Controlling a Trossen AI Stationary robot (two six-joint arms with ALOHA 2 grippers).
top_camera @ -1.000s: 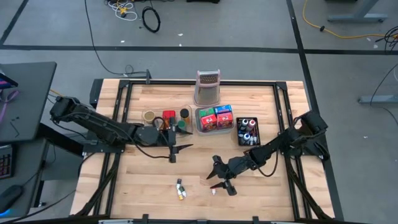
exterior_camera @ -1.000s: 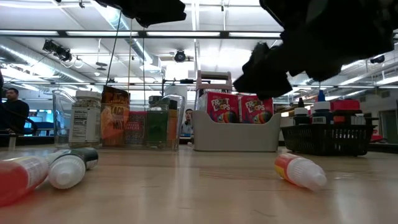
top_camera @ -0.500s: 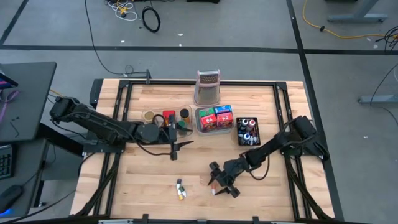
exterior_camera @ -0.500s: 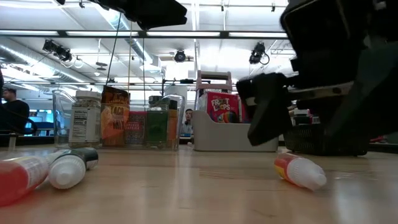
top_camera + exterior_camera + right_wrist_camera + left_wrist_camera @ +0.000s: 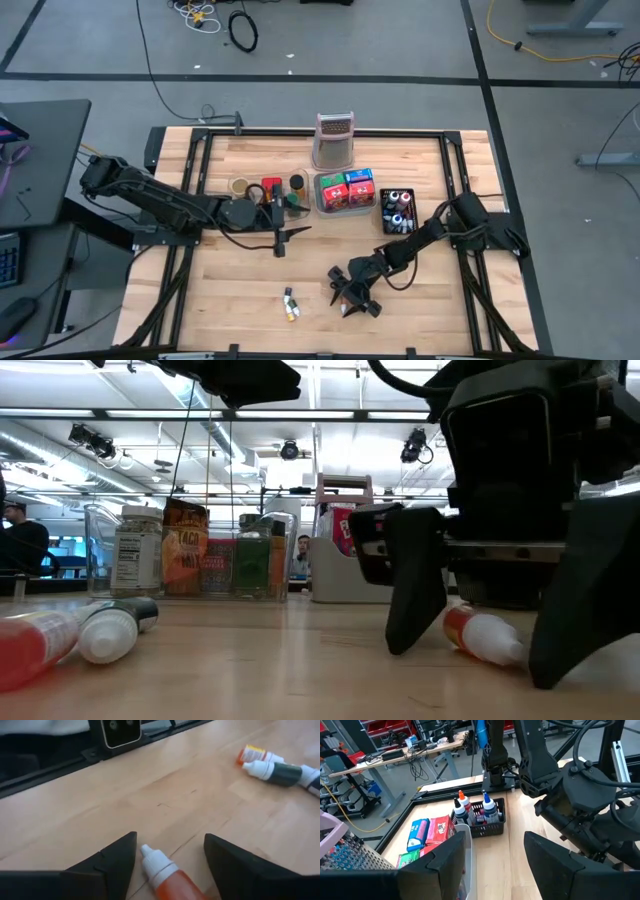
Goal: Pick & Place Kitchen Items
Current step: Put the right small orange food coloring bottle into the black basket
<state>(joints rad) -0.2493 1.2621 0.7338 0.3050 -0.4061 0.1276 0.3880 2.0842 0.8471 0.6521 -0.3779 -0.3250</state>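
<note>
Straddling the small orange bottle (image 5: 167, 877) with our right gripper (image 5: 170, 857), jaws released; left gripper (image 5: 495, 862) waits released.

orange bottle (image 5: 167, 879) cut off, labels unreadable

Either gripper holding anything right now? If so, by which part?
Nothing held. The right gripper is open, fingers on either side of the orange dropper bottle lying on the table, not closed on it. The left gripper is open and empty.
</note>
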